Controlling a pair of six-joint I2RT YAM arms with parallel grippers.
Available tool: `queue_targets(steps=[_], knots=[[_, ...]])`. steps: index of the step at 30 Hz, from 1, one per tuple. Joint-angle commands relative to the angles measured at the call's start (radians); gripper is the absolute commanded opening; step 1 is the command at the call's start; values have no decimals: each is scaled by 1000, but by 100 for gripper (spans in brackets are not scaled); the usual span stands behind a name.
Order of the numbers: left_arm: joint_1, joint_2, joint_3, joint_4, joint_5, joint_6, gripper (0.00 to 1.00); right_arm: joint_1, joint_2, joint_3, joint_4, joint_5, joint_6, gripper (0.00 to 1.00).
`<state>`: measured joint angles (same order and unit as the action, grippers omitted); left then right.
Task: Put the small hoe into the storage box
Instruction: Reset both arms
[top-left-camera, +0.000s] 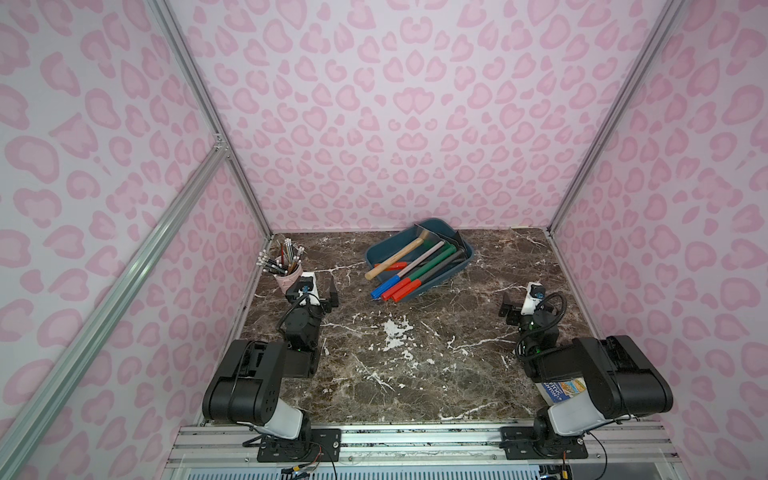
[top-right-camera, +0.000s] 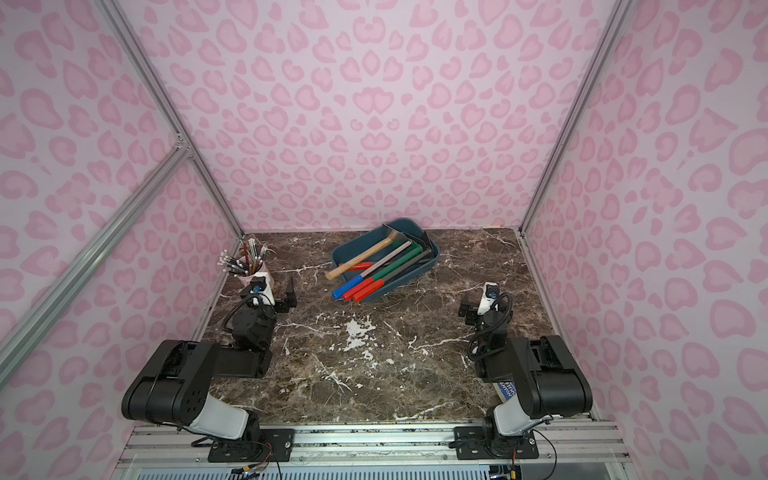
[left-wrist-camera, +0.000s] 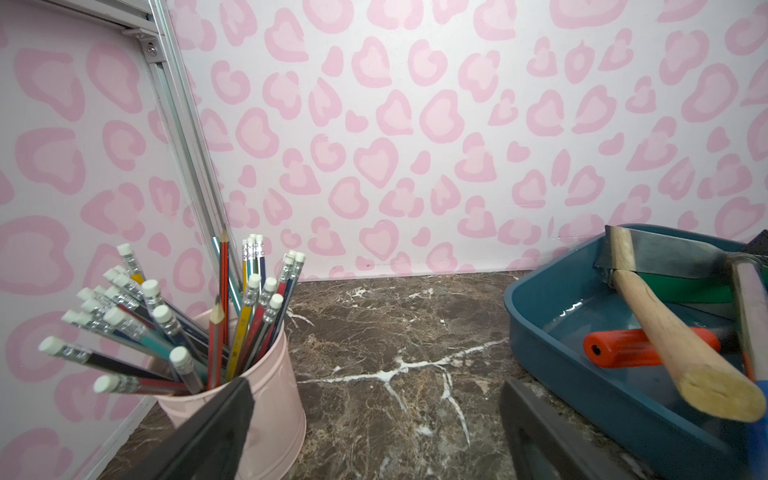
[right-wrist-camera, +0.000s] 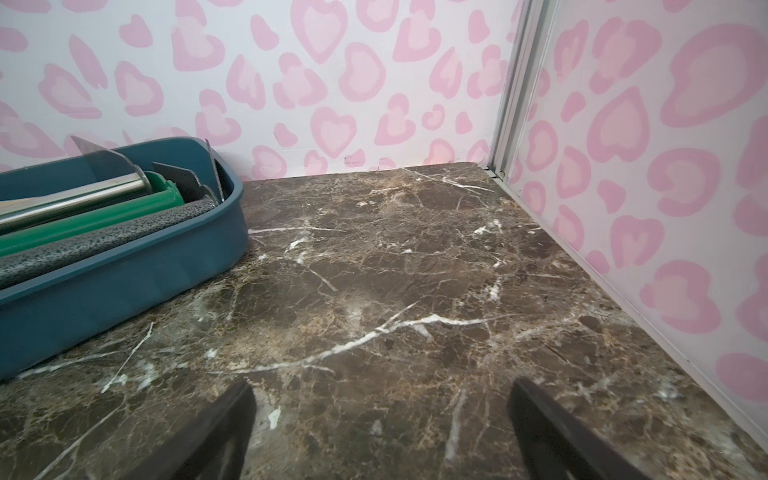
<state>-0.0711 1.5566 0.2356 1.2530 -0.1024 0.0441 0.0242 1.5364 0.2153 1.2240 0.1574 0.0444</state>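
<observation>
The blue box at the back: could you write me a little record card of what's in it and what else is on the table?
box: blue tray, at the back of the marble table
contents: wooden-handled hoe plus other long-handled tools, handle ends poking over the near rim
cup: pink cup full of pencils, by the left wall
left end effector: open, empty, near the cup
right end effector: open, empty, over bare table

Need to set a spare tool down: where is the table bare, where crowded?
Bare: the table between the left gripper and right gripper, nearer than the storage box; the far corner between box and right side wall. Crowded: pencil cup by the left gripper; the box, handles overhanging.
</observation>
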Motion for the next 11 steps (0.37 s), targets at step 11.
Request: queue_targets(steps=[11], knots=[[1,0,3,31,-3,-1,96,9,-10,-14,81,5,-8,99]])
